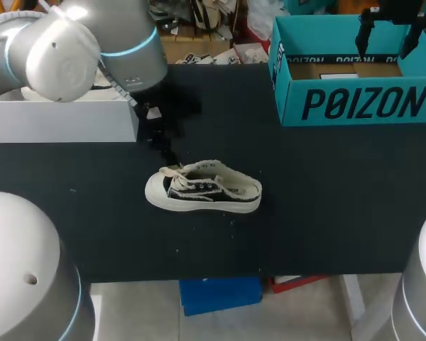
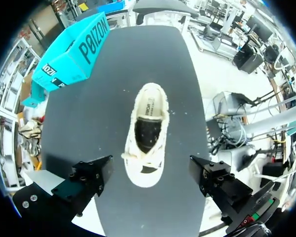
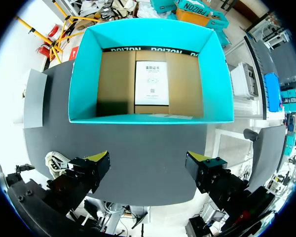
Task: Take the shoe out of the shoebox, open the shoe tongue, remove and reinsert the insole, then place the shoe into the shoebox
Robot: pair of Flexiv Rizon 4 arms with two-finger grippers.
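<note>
Shoe (image 1: 203, 190) lay on the bench (image 1: 326, 213), clear of the shoebox (image 1: 355, 106) — your left fingers (image 2: 91, 177) spread wide above it, right fingers (image 3: 209, 173) wide above the box. Opening the tongue (image 1: 192, 186) looked next — you'd need to lower and pinch.

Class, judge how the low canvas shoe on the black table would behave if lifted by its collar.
The shoe probably feels light: it is low-cut with thin cloth sides. Its upper likely folds under a pinch, while the thick white sole should stay stiff. Loose laces may dangle and snag.
</note>
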